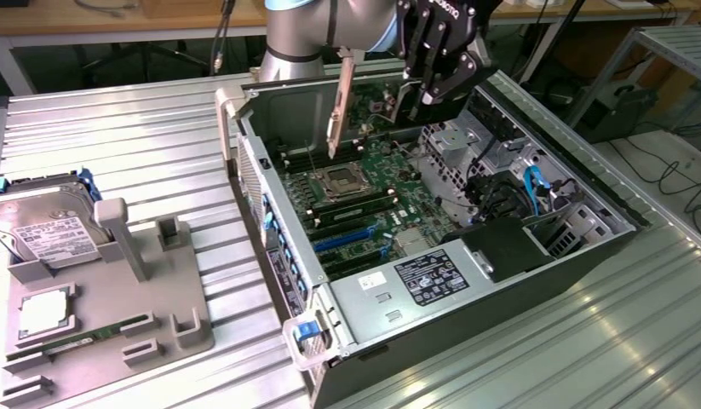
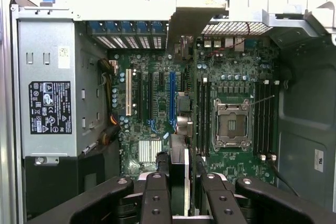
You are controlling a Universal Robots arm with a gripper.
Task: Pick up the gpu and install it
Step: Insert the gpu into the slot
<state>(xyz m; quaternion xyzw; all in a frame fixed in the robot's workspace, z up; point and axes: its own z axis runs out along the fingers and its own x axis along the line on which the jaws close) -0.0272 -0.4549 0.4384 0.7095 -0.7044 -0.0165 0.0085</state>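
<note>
Ribbed metal table (image 1: 123, 136), open computer case (image 1: 250, 162); end effector (image 1: 422, 102) pinching upright gpu (image 1: 343, 102) above motherboard (image 1: 384, 170).

case (image 1: 284, 256) sat on the surface (image 1: 135, 136), exterior view's right. parts holder (image 1: 112, 298) well apart at the left, hard drive (image 1: 49, 230) on it. gpu (image 1: 343, 102) hung in the pincer (image 1: 424, 106) above the motherboard (image 1: 373, 196) inside the case.

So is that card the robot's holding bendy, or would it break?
Probably stiff: the card hangs straight from the gripper, no sagging. Likely fragile too, being a thin flat board. Set on its edge, it might tip.
</note>
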